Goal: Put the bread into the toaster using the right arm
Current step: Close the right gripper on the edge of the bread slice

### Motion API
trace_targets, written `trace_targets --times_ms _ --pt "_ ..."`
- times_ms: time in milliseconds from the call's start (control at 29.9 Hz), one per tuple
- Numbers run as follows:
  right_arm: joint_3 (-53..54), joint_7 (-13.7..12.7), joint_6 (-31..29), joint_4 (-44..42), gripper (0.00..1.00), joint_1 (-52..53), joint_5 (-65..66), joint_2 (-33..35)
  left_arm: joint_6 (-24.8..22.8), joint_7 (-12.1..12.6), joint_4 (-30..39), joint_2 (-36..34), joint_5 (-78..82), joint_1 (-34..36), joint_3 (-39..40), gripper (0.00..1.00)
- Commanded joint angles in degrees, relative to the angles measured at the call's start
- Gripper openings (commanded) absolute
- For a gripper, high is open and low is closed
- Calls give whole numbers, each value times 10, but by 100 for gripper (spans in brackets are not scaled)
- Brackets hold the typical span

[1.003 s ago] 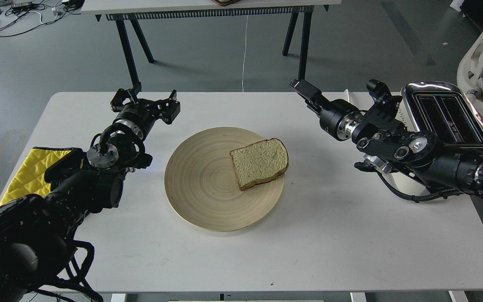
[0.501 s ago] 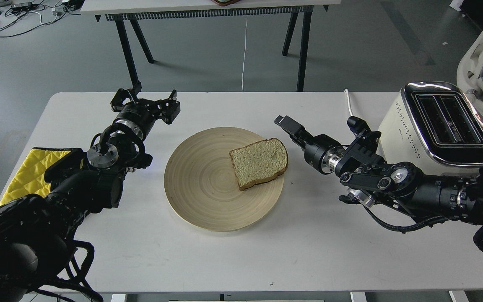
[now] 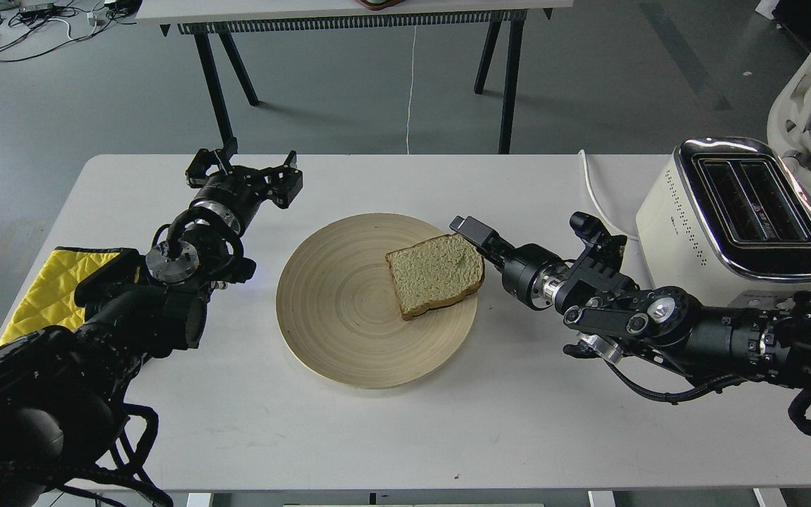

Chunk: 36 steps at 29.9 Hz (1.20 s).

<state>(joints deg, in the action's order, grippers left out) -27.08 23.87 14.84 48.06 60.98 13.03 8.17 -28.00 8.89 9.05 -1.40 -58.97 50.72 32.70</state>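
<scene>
- Lying flat on the round wooden plate (image 3: 349,317) mid-table (image 3: 518,422), the pale tan bread slice (image 3: 436,273) runs its long axis toward the right hand.
- Right hand (image 3: 472,232), just beside the slice's right crust; whether spread or clenched I cannot tell.
- Left hand (image 3: 243,172), fingers spread, empty, well apart.
- Cream-white chrome-topped toaster (image 3: 729,211) stands far right.

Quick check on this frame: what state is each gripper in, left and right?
Left gripper: open, holding nothing, hovering over the table.
Right gripper: at the bread's right edge; only one finger is clear, so open or shut cannot be told.
</scene>
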Motion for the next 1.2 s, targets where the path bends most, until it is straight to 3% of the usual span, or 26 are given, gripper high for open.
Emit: trace_targets --times_ms 0,267,535,1170 --pt "0 -1 0 7 74 -2 1 0 0 0 0 0 0 0 0 100" --pt "0 -1 1 7 67 -2 1 2 0 0 0 0 0 0 0 100" --pt "0 -1 1 7 48 -2 1 4 0 0 0 0 0 0 0 100" --pt "-20 -1 1 32 22 0 0 7 0 0 0 0 0 0 0 100"
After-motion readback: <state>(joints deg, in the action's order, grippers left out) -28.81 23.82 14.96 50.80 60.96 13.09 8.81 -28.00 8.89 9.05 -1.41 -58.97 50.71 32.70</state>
